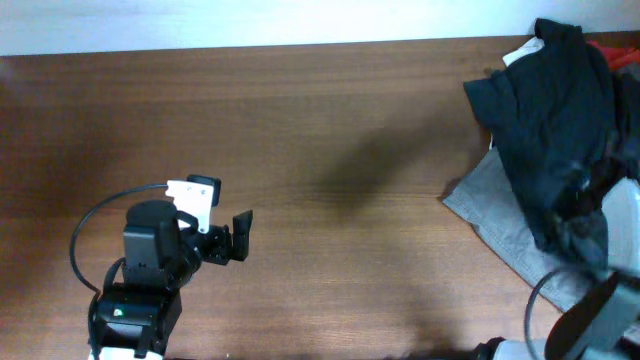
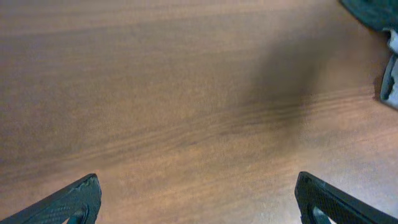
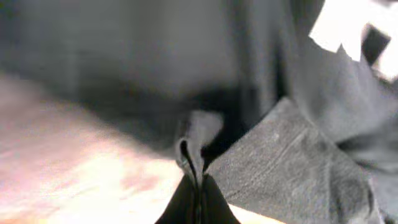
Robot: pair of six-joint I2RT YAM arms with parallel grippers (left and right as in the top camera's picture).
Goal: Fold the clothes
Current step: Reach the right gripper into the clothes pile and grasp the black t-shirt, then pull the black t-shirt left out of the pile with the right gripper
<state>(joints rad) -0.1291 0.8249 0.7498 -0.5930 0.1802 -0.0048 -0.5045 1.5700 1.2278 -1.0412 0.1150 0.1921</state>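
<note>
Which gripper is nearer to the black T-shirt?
Right. The right gripper is shut on a fold of the black T-shirt; the left gripper hangs open over the table, far away.

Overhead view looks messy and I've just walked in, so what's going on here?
Nothing is folded yet. The right gripper has its jaws shut on a pinch of dark cloth, apparently the black T-shirt, which lies crumpled on a grey garment at the right end of the table. The left gripper hovers over bare wood, jaws open, holding nothing.
</note>
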